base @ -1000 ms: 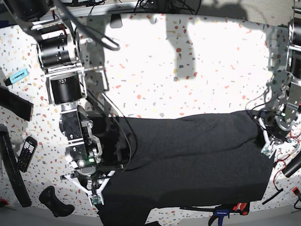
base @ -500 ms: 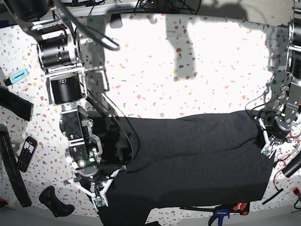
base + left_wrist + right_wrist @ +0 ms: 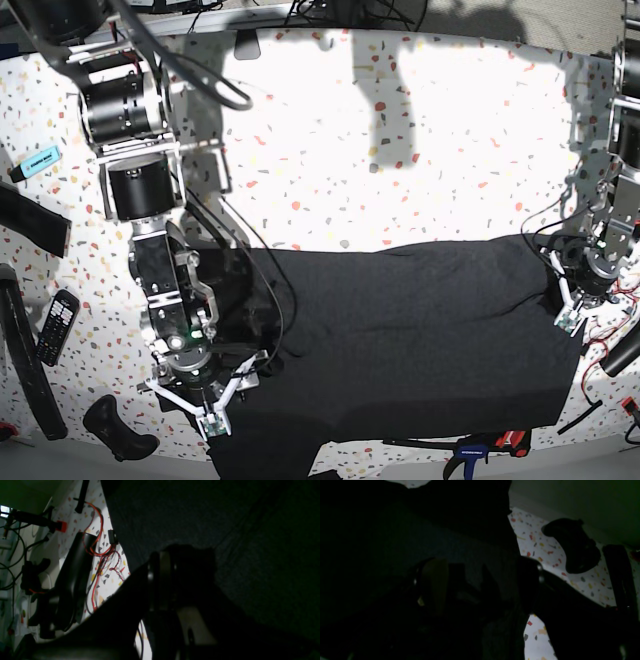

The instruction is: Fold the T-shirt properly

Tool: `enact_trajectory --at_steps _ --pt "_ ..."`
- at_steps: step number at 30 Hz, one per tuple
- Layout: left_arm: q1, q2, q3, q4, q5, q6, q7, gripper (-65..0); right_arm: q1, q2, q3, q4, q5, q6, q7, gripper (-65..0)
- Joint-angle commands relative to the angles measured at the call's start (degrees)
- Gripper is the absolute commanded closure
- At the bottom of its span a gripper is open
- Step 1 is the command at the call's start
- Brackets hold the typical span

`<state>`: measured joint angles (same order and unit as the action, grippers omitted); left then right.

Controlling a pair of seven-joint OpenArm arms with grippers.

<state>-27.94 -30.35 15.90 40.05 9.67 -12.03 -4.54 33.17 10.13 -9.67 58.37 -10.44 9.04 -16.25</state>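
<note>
The dark T-shirt [image 3: 420,340] lies spread flat along the table's near edge, and no print shows. It fills most of the left wrist view [image 3: 225,517] and the right wrist view [image 3: 382,542]. My right gripper [image 3: 205,392] is over the shirt's left end. In its own view the right gripper [image 3: 482,585] has its jaws apart, with nothing between them. My left gripper [image 3: 583,292] is at the shirt's far right corner. In its own view the left gripper [image 3: 175,572] has its dark fingers together on the cloth.
A black game controller [image 3: 117,427], a phone handset [image 3: 56,325] and a blue marker [image 3: 37,161] lie left of the right arm. Red wires [image 3: 100,555] and a black casing [image 3: 67,580] lie beside the left gripper. Clamps [image 3: 490,447] sit at the near edge.
My right arm has shifted slightly toward the near edge over the shirt's left end. The cloth there has bunched a little. My left arm has barely moved.
</note>
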Motion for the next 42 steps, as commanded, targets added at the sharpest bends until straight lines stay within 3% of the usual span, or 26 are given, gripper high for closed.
enact_trajectory --at_steps 1,9,14,16,20,27,30,40,42 --pt "-1.68 -1.11 -0.33 0.74 -0.24 0.92 -1.55 0.0 2.21 0.15 0.28 0.85 0.37 -0.24 1.66 -41.3" --pt "-1.95 -1.11 -0.33 0.74 -0.24 1.75 -1.75 0.0 2.21 0.17 0.26 0.85 0.35 -0.26 1.42 -41.3" --pt "-2.01 -1.11 -0.33 0.74 -0.20 10.91 0.74 0.0 2.21 0.15 0.26 0.85 0.35 -0.24 0.85 -41.3" --pt "-2.10 -1.09 -0.33 0.74 -0.04 10.97 3.61 0.0 2.21 0.15 0.26 0.85 0.33 -0.24 0.76 -41.3" --pt "-2.03 -1.09 -0.33 0.74 -0.15 10.95 3.52 0.0 2.21 0.15 0.26 0.85 0.33 -0.24 0.76 -41.3" --pt "-2.05 -1.09 -0.33 0.74 -0.24 10.95 -1.18 0.0 2.21 0.17 0.26 0.85 0.33 -0.24 -0.44 -41.3" --pt "-2.08 -1.09 -0.33 0.74 -0.22 10.97 -1.14 -16.5 2.21 0.17 0.26 0.85 0.33 -0.24 -1.03 -41.3" --pt "-4.81 -1.11 -0.33 0.74 -0.04 10.82 1.75 -17.6 2.21 0.17 0.26 0.85 0.35 -0.24 -1.90 -41.3" --pt "-6.23 -1.11 -0.33 0.74 -0.07 9.55 1.73 -17.6 2.21 0.17 0.26 0.85 0.35 -0.24 -2.32 -41.3"
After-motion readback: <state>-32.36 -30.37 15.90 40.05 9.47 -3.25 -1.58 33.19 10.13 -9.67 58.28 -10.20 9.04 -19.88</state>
